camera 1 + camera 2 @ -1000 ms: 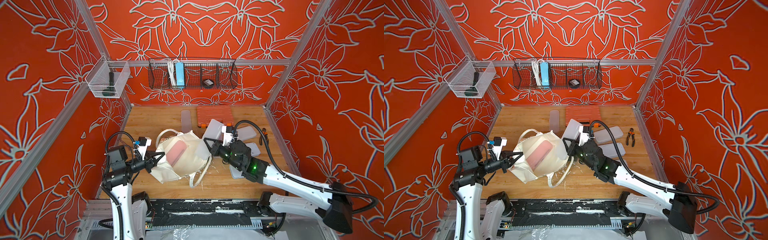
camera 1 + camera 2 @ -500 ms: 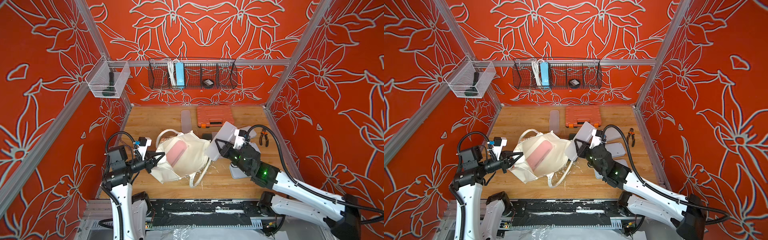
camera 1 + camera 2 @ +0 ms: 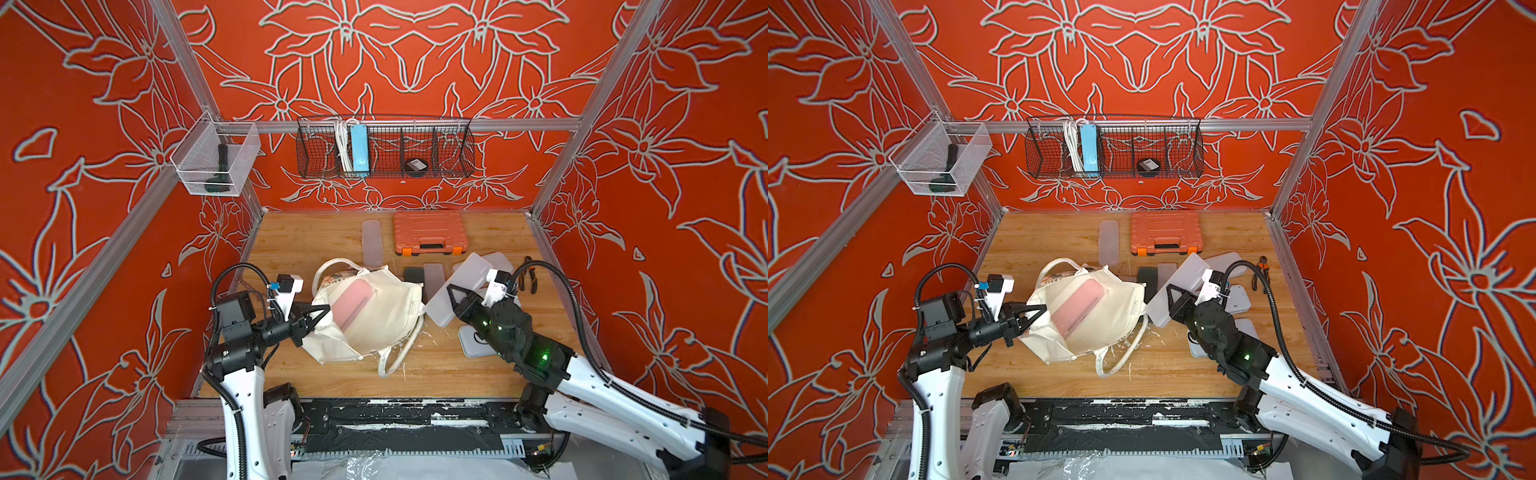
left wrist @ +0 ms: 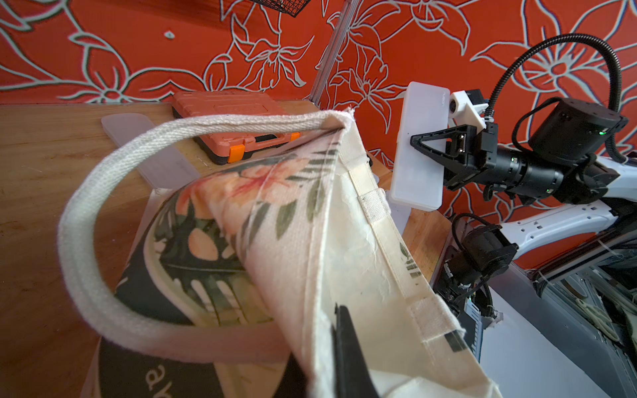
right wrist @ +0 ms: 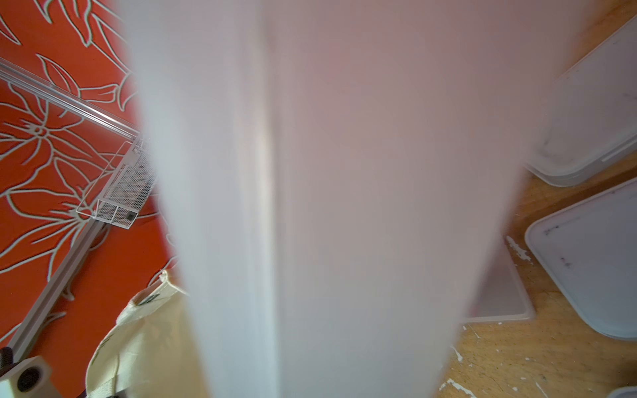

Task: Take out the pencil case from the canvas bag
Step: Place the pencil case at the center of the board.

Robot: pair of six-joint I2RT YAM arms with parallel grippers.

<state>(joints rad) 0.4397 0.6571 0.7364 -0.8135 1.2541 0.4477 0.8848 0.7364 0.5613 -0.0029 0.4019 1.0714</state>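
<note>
Right end effector [image 3: 451, 293] clamps the translucent white rectangular plastic pencil case [image 3: 467, 272] just right of the cream canvas bag [image 3: 374, 328], long axis near upright. Left end effector [image 3: 322, 312] pinches the bag rim. Wooden worktop [image 3: 311, 249]; red floral walls [image 3: 83, 124].

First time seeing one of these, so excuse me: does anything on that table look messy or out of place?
Yes. The bag stands crumpled but upright, one edge pinched by the left gripper. The right gripper holds a frosted case tilted in the air. White flecks litter the table nearby.
</note>
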